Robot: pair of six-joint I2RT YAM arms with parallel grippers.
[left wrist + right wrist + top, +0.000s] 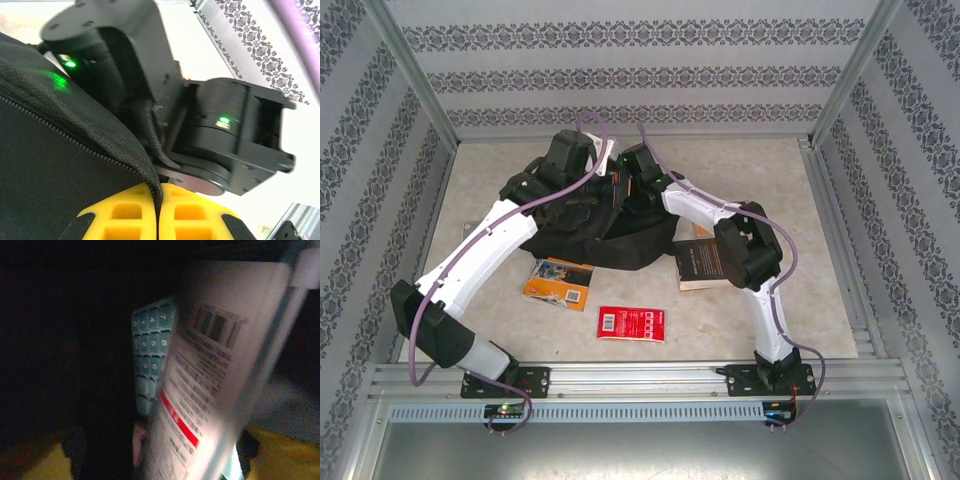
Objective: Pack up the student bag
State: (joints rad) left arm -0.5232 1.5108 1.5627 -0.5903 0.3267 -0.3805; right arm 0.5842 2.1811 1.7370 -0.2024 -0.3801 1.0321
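The student bag (582, 238), a black fabric backpack, lies mid-table with both arms bent over its top. My left gripper (160, 200) is shut on the bag's zipped rim (145, 165), its yellow fingers (125, 212) pressed together on the fabric. My right gripper (165, 460) is down in the bag's dark inside, its yellow fingers (280, 455) standing wide apart. Between them a white printed packet (215, 380) with a barcode and a red stripe shows blurred, beside a teal calculator keypad (150, 355). The right arm's black wrist (220, 145) sits close above the held rim.
An orange book (558, 283) lies in front of the bag, a red packet (631, 324) nearer the front, and a dark-covered book (700, 262) to the right under the right arm's elbow. Metal posts and patterned walls close in the table; a rail (640, 375) runs along the near edge.
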